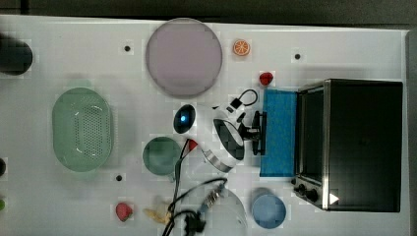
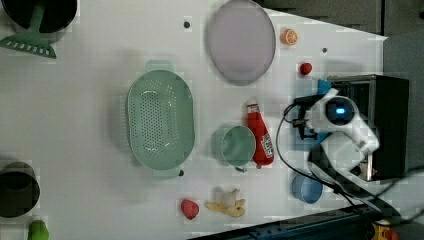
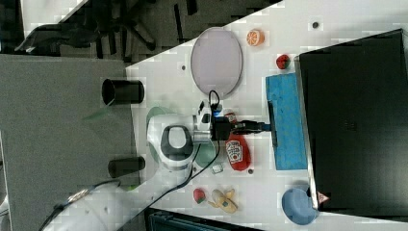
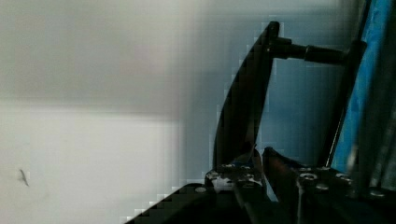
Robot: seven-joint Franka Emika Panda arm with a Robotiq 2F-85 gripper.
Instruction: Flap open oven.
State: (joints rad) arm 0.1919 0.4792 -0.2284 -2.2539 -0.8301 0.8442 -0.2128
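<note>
The oven [image 1: 364, 145] is a black box with a silver front frame and two dark knobs [image 1: 305, 189], at the top view's right. Its blue-tinted glass door [image 1: 280, 132] lies folded down flat on the table, toward the arm. My gripper [image 1: 259, 132] is at the door's outer edge, shut on the dark bar handle [image 1: 264, 147]. The right view shows the same: the gripper [image 3: 263, 126] reaches steeply down to the handle [image 3: 272, 137] in front of the blue door [image 3: 288, 144]. In the wrist view the handle bar [image 4: 247, 93] runs down between the fingertips [image 4: 240, 175].
Around the door stand a blue bowl [image 1: 269, 210], a red strawberry [image 1: 266, 78], an orange slice [image 1: 241, 47] and a lilac plate [image 1: 184, 57]. A green cup [image 1: 161, 155], a ketchup bottle [image 2: 260, 135] and a green colander [image 1: 82, 129] sit behind the arm.
</note>
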